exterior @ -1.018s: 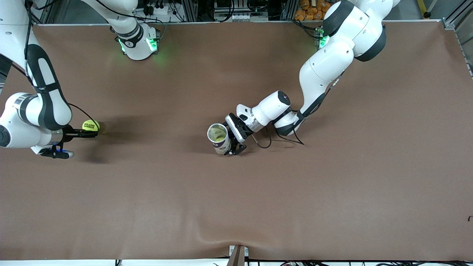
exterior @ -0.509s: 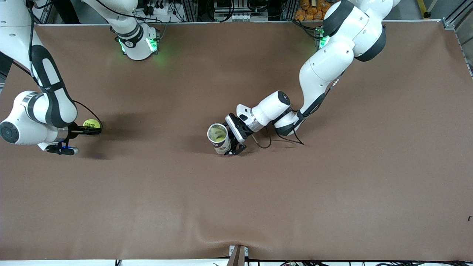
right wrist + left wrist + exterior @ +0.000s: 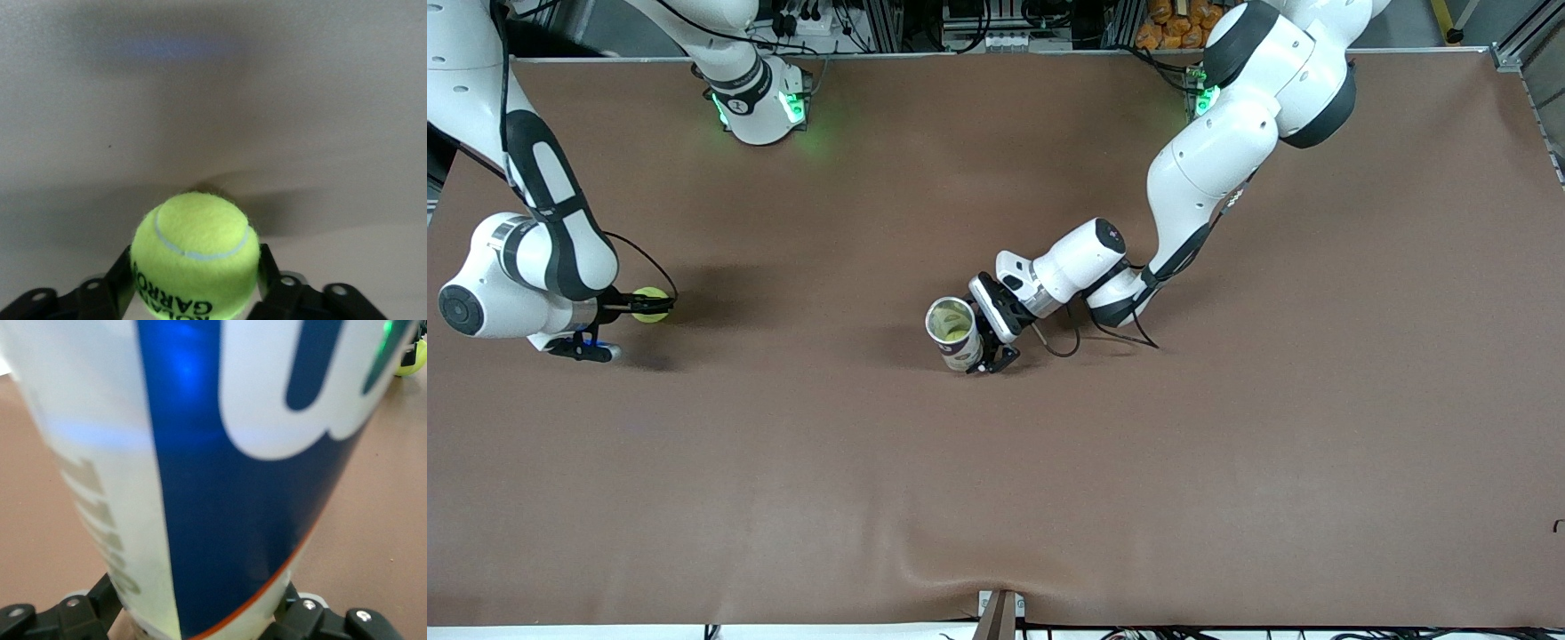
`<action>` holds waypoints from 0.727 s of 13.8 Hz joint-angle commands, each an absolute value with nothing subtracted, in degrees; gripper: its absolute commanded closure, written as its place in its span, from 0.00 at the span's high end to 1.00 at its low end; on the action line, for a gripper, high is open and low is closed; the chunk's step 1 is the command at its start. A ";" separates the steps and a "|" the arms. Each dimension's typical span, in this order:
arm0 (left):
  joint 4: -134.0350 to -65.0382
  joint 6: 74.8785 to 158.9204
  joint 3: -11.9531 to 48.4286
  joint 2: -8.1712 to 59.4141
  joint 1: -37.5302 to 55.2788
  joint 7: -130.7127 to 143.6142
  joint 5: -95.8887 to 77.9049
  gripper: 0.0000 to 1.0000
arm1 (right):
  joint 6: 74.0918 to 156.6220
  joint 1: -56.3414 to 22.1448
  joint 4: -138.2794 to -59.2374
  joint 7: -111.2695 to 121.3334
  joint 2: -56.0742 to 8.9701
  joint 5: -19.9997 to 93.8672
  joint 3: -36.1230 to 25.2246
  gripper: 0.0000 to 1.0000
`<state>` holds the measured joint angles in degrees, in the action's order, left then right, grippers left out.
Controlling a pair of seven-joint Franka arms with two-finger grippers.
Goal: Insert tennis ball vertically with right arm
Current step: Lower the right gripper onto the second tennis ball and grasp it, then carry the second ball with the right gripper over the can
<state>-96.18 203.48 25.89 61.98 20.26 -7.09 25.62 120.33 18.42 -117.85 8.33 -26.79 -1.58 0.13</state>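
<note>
Brown matte table [image 3: 1049, 498]; right end effector [image 3: 193, 283] pinching fuzzy round tennis ball [image 3: 195, 257].

Tennis ball [image 3: 195, 257]: black print "ROLAND GARROS", partly hidden. Can [image 3: 200, 467]: large white lettering on blue, unreadable.

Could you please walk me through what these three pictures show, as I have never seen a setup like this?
Two white robot arms stand at a brown table, each ending in a two-finger pincer. The wide picture looks down from a high camera facing them. The other two come from small cameras on the arms' wrists. The right pincer, at the right arm's end of the table, has its fingers on either side of a yellow tennis ball; its wrist camera sees the ball close up. The left pincer, near the table's middle, grips an open ball can standing upright; that blue and white can fills its wrist picture.
</note>
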 commanded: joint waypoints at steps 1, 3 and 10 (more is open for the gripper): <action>-95.80 203.82 26.10 62.14 20.13 -7.38 25.84 0.92 | 119.28 18.81 -116.65 8.44 -24.35 -2.81 1.05 0.00; -95.80 203.82 26.10 62.14 20.13 -7.38 25.84 0.92 | 111.75 18.46 -108.94 8.09 -24.52 -1.94 1.23 0.00; -95.71 203.82 26.10 62.23 20.13 -7.38 25.84 0.92 | 94.13 4.60 -84.49 -14.08 -25.14 14.39 1.41 0.00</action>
